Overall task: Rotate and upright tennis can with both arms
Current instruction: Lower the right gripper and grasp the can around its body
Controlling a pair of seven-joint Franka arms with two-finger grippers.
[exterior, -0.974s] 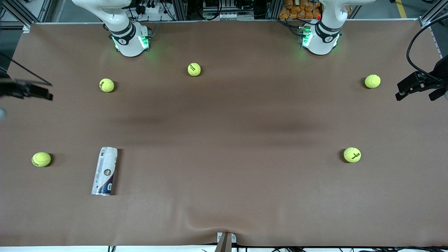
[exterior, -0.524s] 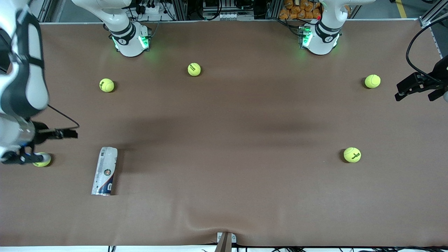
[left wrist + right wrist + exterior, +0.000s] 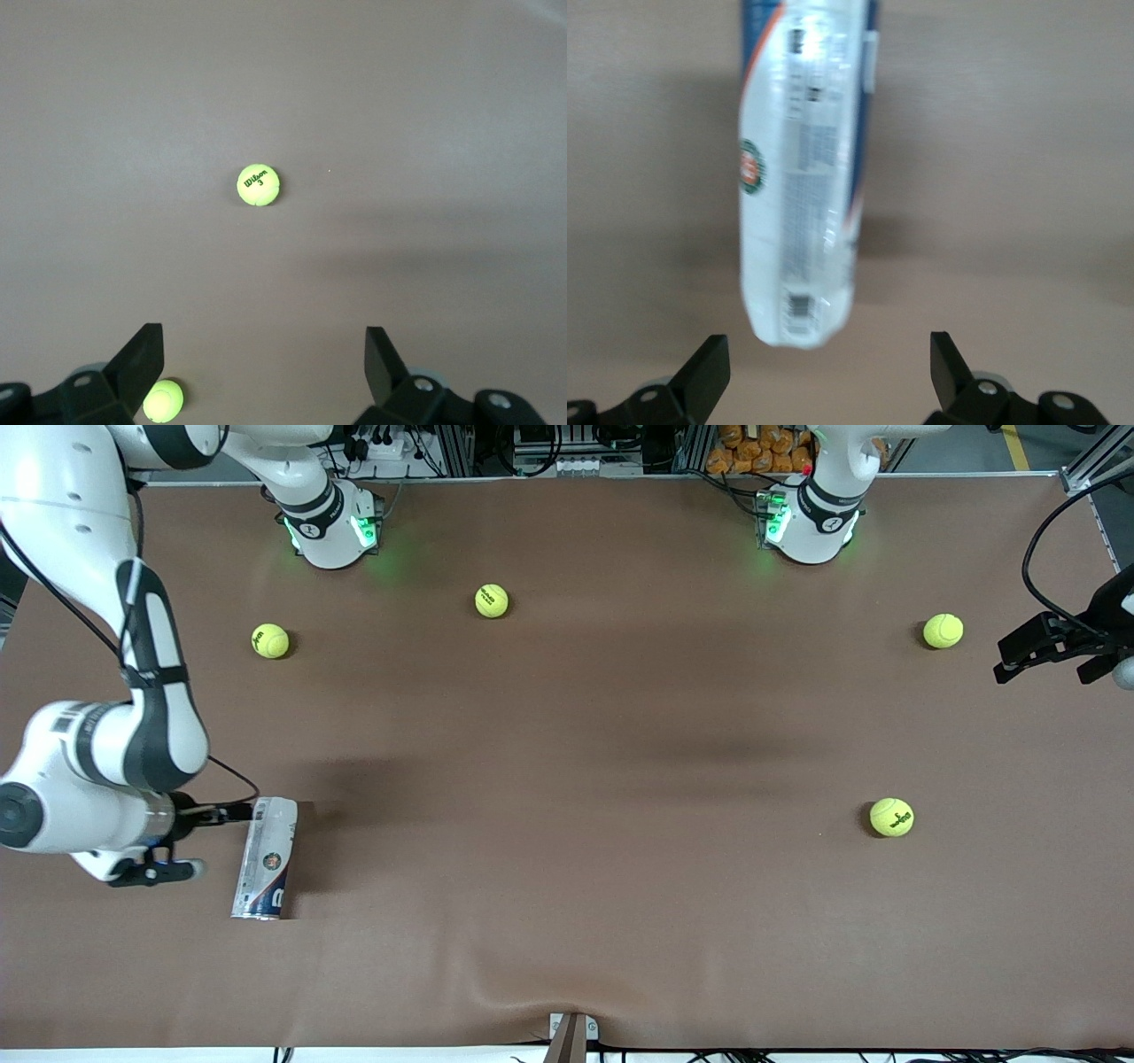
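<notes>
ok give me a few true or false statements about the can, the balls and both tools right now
1. The tennis can stands upright. False: it lies on its side on the table.
2. The right tool is open beside the can, not gripping it. True.
3. The left tool holds a tennis ball. False: it is open and empty, waiting at the left arm's end of the table.
4. Four tennis balls show in the front view. True.
5. A ball rests on top of the can. False: none touches it.
</notes>
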